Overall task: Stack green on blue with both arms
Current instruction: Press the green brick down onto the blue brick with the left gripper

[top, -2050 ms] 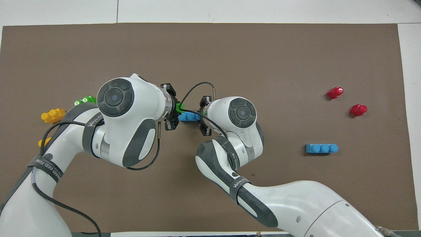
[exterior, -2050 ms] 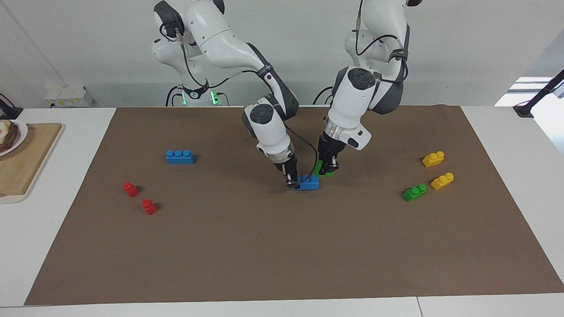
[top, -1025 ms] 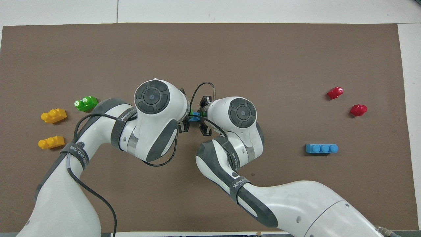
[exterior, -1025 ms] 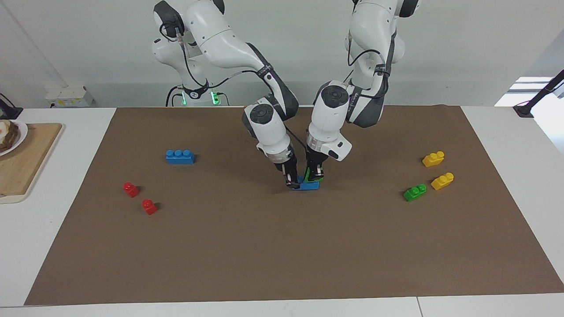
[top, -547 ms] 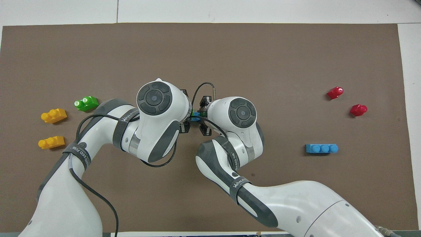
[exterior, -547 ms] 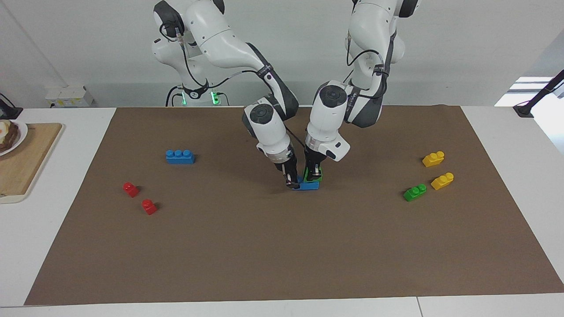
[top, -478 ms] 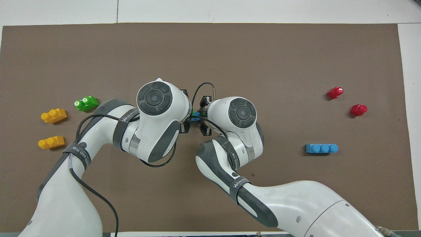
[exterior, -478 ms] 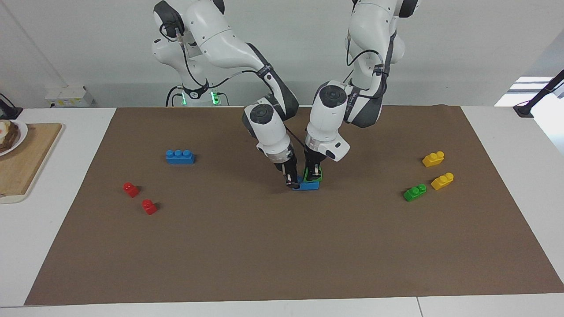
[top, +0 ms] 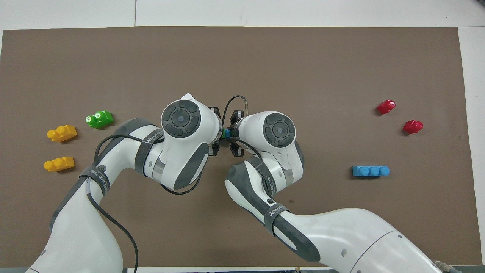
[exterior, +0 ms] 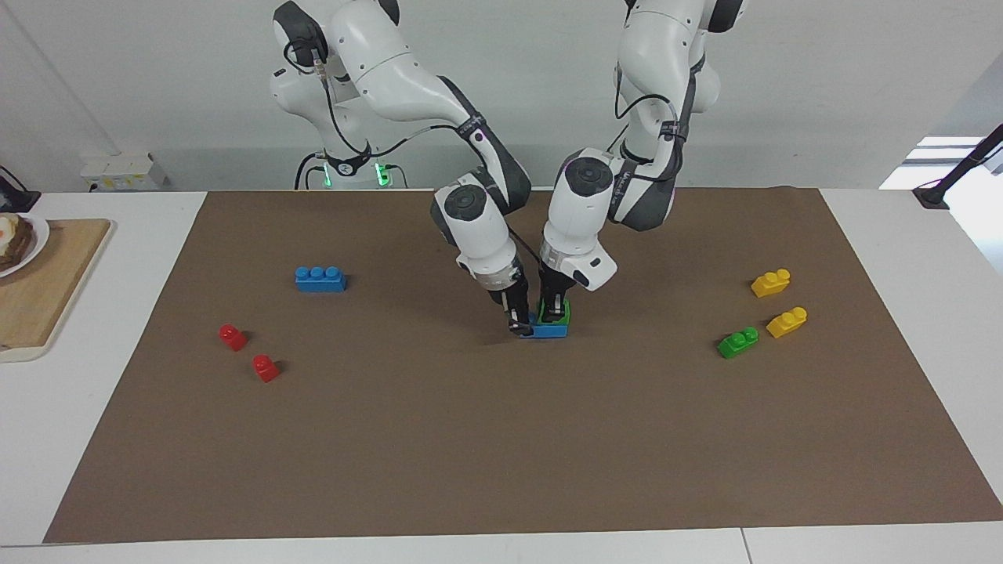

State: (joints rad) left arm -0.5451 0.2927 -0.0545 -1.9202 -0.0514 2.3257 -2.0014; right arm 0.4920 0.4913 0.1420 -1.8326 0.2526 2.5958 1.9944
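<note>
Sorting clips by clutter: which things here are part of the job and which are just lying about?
In the job: green brick on the blue brick; left gripper; right gripper.

Lying about: spare blue brick, spare green brick, two yellow bricks, two red bricks.

Two blue bricks (exterior: 320,278) (exterior: 551,330), two green bricks (exterior: 737,342) (exterior: 559,314), two yellow bricks (exterior: 770,283) (exterior: 786,322), two red bricks (exterior: 232,337) (exterior: 265,367), one wooden board (exterior: 39,298) and two arms (exterior: 470,227) (exterior: 584,211) are counted on the bench (exterior: 470,439).
</note>
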